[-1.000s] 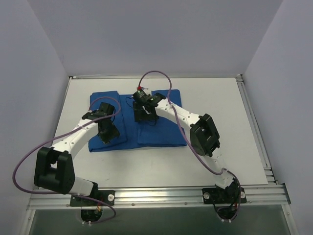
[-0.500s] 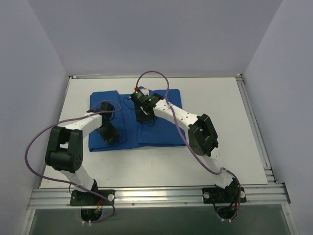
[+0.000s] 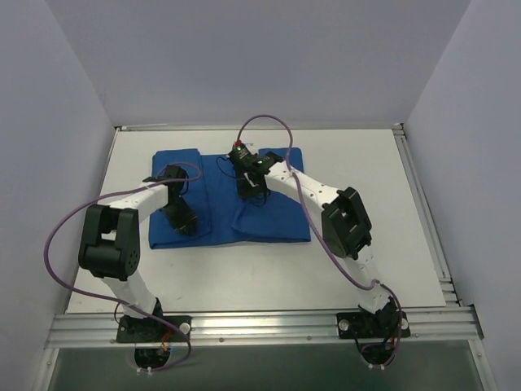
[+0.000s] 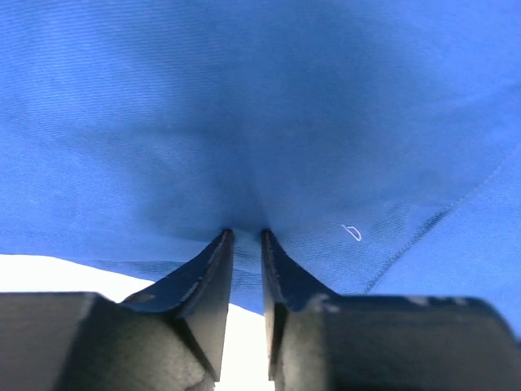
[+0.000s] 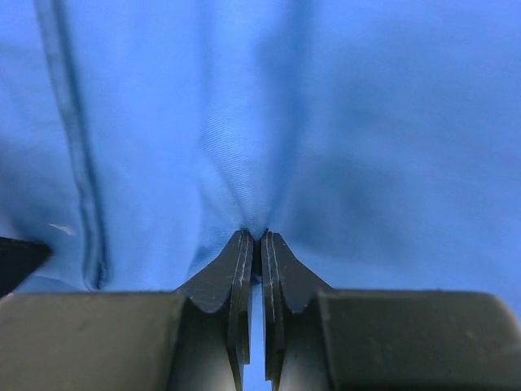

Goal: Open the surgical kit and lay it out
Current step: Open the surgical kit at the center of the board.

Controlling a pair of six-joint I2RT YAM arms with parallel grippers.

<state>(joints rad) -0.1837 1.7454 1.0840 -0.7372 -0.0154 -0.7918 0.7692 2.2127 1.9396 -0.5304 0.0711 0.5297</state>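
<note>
The surgical kit shows only as its deep-blue drape (image 3: pixel 273 220), folded flat on the white table left of the middle; what it wraps is hidden. My left gripper (image 3: pixel 181 218) is down on the drape's near-left part. In the left wrist view its jaws (image 4: pixel 244 234) stand a narrow gap apart with a puckered fold of drape (image 4: pixel 269 122) between them. My right gripper (image 3: pixel 247 189) is at the drape's middle, towards the far edge. In the right wrist view it (image 5: pixel 259 235) is pinched shut on a raised ridge of drape (image 5: pixel 244 147).
Bare white table (image 3: pixel 366 179) lies to the right of the drape and in front of it. An aluminium rail (image 3: pixel 260 324) runs along the near edge. Pale walls close in the left, far and right sides. Purple cables (image 3: pixel 264 122) loop over both arms.
Both grippers have narrowed onto the drape. The right gripper has shifted slightly right and away, drawing a ridge of cloth with it. The left arm's elbow has swung back and upright.
</note>
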